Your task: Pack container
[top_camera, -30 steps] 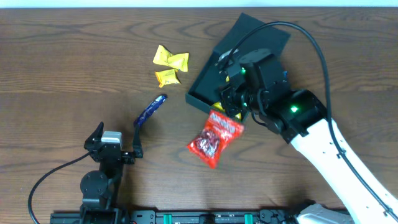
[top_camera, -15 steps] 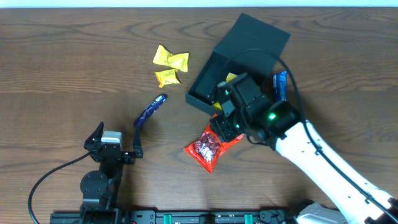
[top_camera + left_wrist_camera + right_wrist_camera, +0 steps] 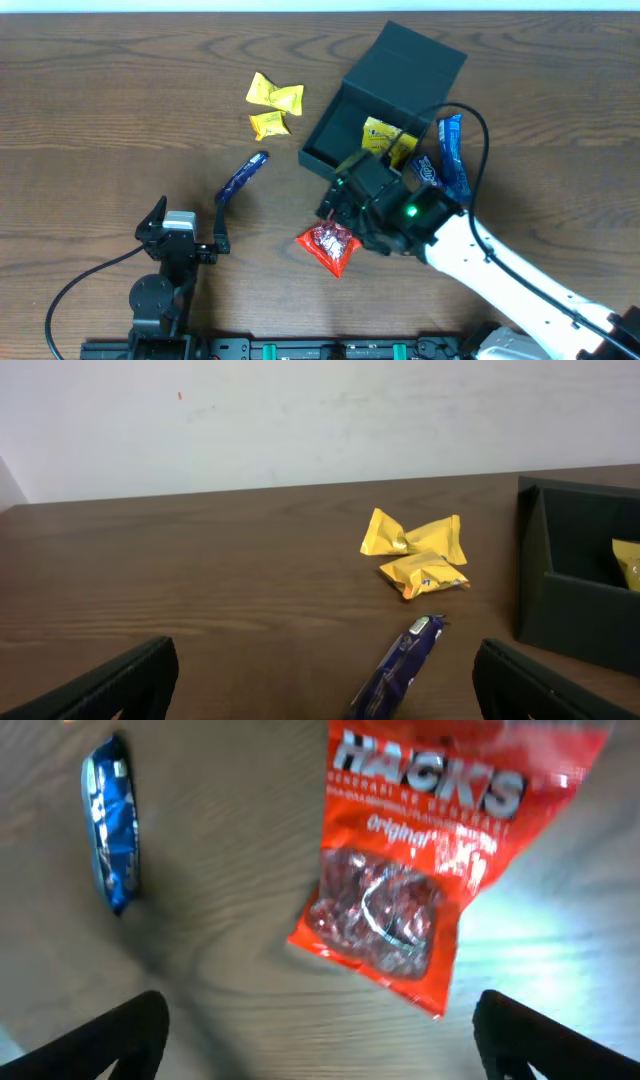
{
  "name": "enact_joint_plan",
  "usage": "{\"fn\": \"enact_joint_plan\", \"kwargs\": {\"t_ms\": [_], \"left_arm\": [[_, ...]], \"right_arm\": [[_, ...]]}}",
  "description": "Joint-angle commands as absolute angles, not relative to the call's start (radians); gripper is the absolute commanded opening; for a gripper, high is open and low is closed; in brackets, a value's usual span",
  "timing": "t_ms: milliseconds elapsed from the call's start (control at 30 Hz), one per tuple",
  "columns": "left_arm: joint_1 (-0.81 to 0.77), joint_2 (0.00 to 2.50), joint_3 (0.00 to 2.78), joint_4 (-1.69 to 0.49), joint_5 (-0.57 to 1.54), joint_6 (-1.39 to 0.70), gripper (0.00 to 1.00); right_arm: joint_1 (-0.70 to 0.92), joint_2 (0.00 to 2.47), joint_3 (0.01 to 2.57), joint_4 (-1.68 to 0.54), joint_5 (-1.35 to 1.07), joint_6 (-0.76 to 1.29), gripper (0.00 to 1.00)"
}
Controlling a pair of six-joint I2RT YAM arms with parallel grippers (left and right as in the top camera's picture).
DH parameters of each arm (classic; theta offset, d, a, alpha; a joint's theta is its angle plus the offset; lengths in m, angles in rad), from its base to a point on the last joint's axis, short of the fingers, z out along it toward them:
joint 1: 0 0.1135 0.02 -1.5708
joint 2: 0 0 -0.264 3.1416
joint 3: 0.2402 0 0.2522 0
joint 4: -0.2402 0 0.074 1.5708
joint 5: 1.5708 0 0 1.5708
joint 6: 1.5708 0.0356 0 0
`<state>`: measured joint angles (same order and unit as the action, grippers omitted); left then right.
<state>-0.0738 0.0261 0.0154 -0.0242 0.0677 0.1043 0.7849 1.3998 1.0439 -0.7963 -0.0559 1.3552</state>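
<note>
The dark container point(image 3: 325, 140) stands open at the table's centre-right, its flap lid point(image 3: 405, 65) raised at the back. A yellow packet point(image 3: 385, 135) lies inside. Blue packets point(image 3: 452, 155) lie at its right side. My right gripper point(image 3: 338, 215) is open and empty, hovering just in front of the container above a red Hacks packet point(image 3: 328, 250). In the right wrist view the red packet point(image 3: 400, 870) lies flat on the table beyond the open fingers point(image 3: 320, 1040). My left gripper point(image 3: 188, 222) is open and empty at the front left. Its fingers point(image 3: 325, 680) point at a blue packet point(image 3: 400, 665).
Two yellow packets point(image 3: 273, 95) lie left of the container, with a blue packet point(image 3: 243, 175) nearer me. The left wrist view shows the yellow packets point(image 3: 415, 540) and the container's wall point(image 3: 580, 600). The right wrist view shows the blue packet point(image 3: 110, 820).
My right arm has swung from over the container toward the front left and now sits above the red packet. The container's inside and the blue packets beside it are now uncovered. The left arm has not moved.
</note>
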Motion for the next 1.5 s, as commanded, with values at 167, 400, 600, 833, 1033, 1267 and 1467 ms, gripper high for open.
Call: {"fn": "enact_joint_plan", "kwargs": {"t_ms": [167, 400, 600, 833, 1033, 1267, 1467], "left_arm": [[-0.075, 0.024, 0.004, -0.071, 0.068, 0.101, 0.95], [-0.075, 0.024, 0.004, -0.07, 0.068, 0.101, 0.95], [-0.075, 0.024, 0.004, -0.071, 0.068, 0.101, 0.95], [-0.075, 0.024, 0.004, -0.071, 0.068, 0.101, 0.95], [-0.075, 0.024, 0.004, -0.071, 0.068, 0.101, 0.95], [-0.075, 0.024, 0.004, -0.071, 0.068, 0.101, 0.95], [-0.075, 0.024, 0.004, -0.071, 0.068, 0.101, 0.95]], "right_arm": [[0.881, 1.399, 1.033, -0.862, 0.068, 1.765, 0.99], [0.905, 1.44, 0.965, -0.839, 0.12, 1.765, 0.99], [0.878, 1.534, 0.96, -0.741, 0.107, 1.666, 0.99], [0.861, 1.594, 0.96, -0.717, 0.104, 1.66, 0.98], [0.854, 1.627, 0.96, -0.709, 0.105, 1.659, 0.97], [0.854, 1.687, 0.96, -0.656, 0.097, 1.633, 0.97], [0.851, 1.721, 0.96, -0.646, 0.108, 1.633, 0.89]]}}
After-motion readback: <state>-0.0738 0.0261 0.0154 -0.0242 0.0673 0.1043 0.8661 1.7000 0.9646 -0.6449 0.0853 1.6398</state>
